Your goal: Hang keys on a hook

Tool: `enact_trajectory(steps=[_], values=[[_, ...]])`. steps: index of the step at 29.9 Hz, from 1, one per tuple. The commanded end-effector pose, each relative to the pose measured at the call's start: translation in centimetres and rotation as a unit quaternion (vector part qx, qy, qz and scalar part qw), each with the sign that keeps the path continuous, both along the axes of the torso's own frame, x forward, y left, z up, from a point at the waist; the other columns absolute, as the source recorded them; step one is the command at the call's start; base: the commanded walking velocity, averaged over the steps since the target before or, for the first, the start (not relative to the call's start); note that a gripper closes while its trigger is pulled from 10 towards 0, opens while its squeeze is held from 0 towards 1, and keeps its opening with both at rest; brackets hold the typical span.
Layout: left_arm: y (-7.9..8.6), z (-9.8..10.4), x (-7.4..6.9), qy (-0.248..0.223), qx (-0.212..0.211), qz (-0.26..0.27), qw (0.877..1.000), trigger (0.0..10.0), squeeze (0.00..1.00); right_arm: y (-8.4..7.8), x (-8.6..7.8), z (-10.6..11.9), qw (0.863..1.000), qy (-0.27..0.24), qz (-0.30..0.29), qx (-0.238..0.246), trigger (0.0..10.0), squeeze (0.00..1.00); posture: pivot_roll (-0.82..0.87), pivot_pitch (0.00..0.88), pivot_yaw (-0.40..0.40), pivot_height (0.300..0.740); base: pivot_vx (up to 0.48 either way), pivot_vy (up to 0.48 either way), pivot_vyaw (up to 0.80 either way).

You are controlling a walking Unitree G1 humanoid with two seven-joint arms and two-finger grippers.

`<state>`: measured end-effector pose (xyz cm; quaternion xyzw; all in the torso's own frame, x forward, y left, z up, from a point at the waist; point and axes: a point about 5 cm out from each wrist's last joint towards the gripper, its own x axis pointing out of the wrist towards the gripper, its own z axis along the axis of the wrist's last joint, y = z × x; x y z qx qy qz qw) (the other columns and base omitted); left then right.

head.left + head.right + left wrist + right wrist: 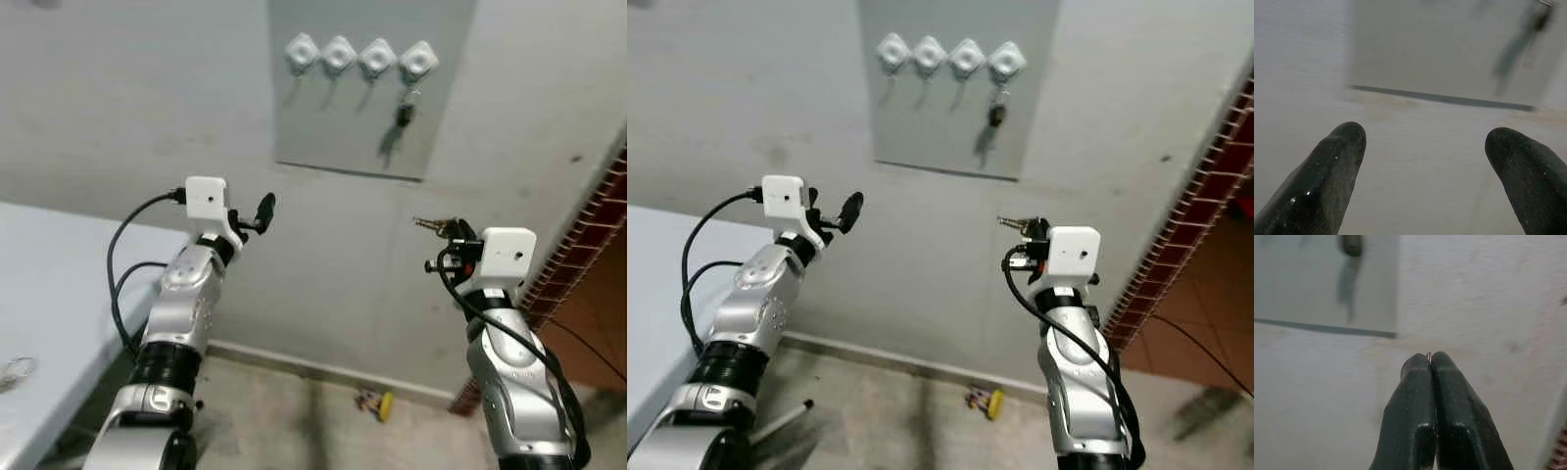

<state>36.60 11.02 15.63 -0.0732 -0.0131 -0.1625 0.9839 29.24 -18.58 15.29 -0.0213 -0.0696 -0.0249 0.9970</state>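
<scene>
A grey panel [323,127] on the wall carries a row of several white hooks [338,53]. A dark key fob [403,113] hangs from the rightmost hook [418,61]. My right gripper [453,233] is raised below and slightly right of that hook, shut on a bunch of keys [431,225] that sticks out to the left. In the right wrist view the fingertips [1420,369] press together with a thin metal sliver [1428,356] between them. My left gripper [259,215] is held up at the left, below the panel's lower left corner, open and empty, its fingers [1337,161] wide apart.
A white table [59,294] stands at the left with a small wire ring [12,370] on it. A brick wall edge [588,235] rises at the right. A small yellow and red object [377,401] lies on the floor by the skirting.
</scene>
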Motion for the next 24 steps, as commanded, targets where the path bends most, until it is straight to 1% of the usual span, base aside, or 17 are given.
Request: enact_trajectory(steps=[1, 23, 24], values=[[1.6, 0.87, 0.33, -0.012, 0.007, 0.023, 1.0, 10.0, 0.0, 0.88, 0.16, 0.68, 1.0, -0.014, 0.013, 0.007, 10.0, 0.0, -0.06, 0.0, -0.016, 0.74, 0.251, 0.0, 0.0], [1.84, 0.89, 0.3, -0.007, -0.003, 0.031, 1.0, 10.0, 0.0, 1.24, 0.03, 0.62, 1.0, -0.009, 0.024, 0.008, 10.0, 0.0, -0.06, 0.0, -0.019, 0.74, 0.247, 0.0, 0.0], [1.82, 0.86, 0.3, -0.005, -0.006, 0.031, 0.999, 10.0, 0.0, 1.23, 0.02, 0.6, 1.0, -0.008, 0.024, 0.008, 10.0, 0.0, -0.06, 0.0, -0.018, 0.74, 0.0, 0.0, 0.0]])
